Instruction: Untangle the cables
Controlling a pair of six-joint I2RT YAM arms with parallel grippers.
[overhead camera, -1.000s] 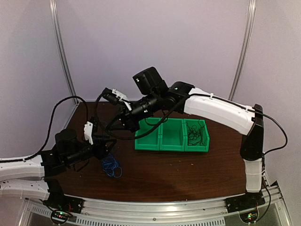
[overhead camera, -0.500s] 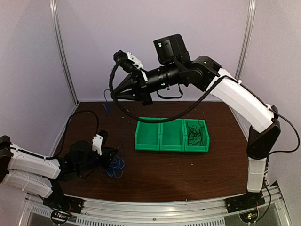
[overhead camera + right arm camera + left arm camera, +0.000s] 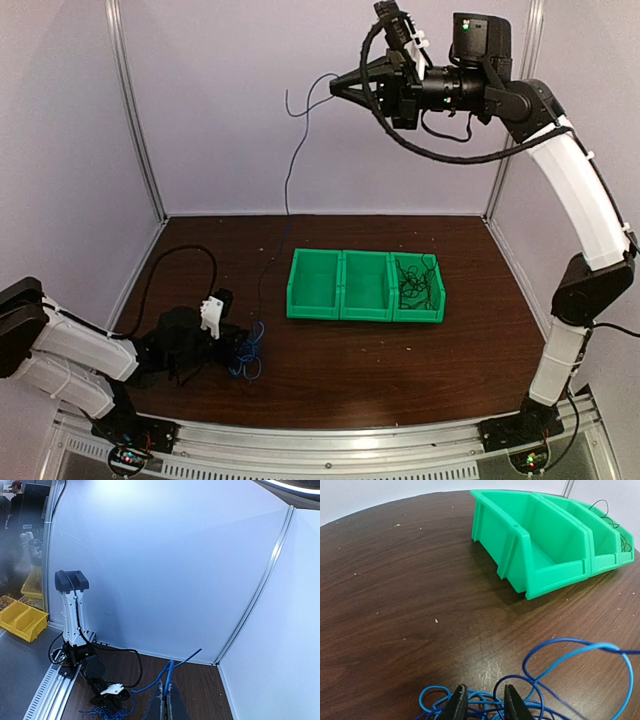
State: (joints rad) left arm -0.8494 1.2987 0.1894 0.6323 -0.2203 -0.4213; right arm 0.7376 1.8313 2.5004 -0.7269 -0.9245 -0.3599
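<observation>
From the top external view, the right gripper (image 3: 336, 85) was raised high above the dark brown wooden table (image 3: 400, 360), clamped on a thin blue cable (image 3: 289, 170) that hung down to a blue tangle of looped wire (image 3: 246, 352) on the table's near left. The left gripper (image 3: 236, 346) lay low at that tangle. A green plastic three-compartment bin (image 3: 330, 305) stood mid-table, with loose black cables (image 3: 413, 282) in its rightmost compartment.

In the left wrist view, the left gripper (image 3: 484, 703) showed a narrow gap between its fingers, with strands of the blue tangle (image 3: 592, 646) running through it; whether it pinched them could not be told. The green bin (image 3: 545, 575) stood beyond.

In the right wrist view, the right gripper (image 3: 165, 701) was pressed shut on the blue cable (image 3: 169, 672), which ran down to the tangle (image 3: 107, 711).
</observation>
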